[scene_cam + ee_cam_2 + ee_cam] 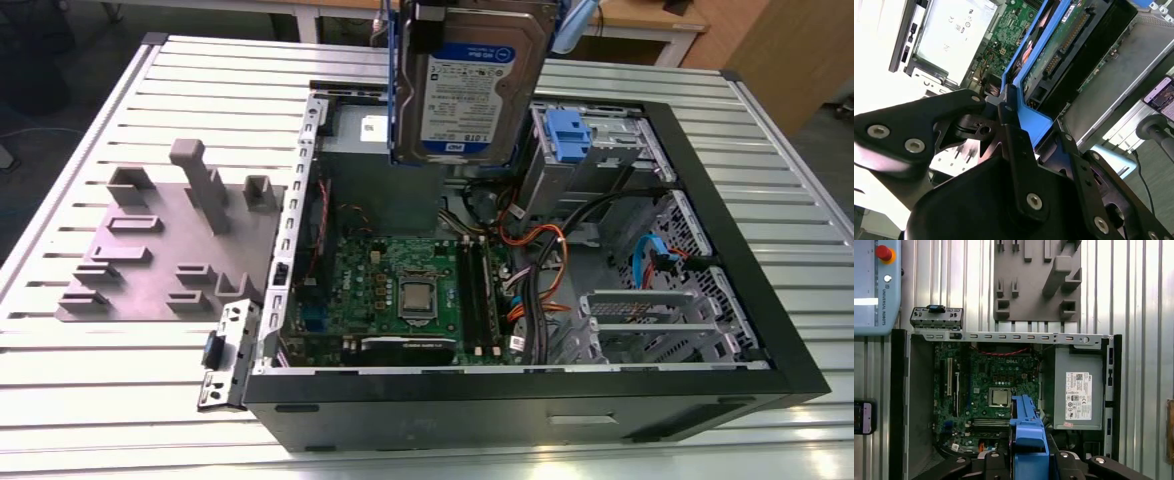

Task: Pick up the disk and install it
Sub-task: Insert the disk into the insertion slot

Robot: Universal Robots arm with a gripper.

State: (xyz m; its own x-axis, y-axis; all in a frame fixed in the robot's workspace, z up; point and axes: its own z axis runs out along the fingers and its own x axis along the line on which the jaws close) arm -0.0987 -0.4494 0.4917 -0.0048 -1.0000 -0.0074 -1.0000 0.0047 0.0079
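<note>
Exterior view: I see disk (470, 85) hanging long-axis vertical over case (534, 385), bay (587, 150) below toward the exterior view's right; second wrist view has gripper (1024, 117) clamped on its blue rail.

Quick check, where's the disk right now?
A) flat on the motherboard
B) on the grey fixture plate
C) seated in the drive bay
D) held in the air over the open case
D: the disk hangs above the open case in the exterior view, with the jaws closed on its blue rail in the second wrist view.
</note>
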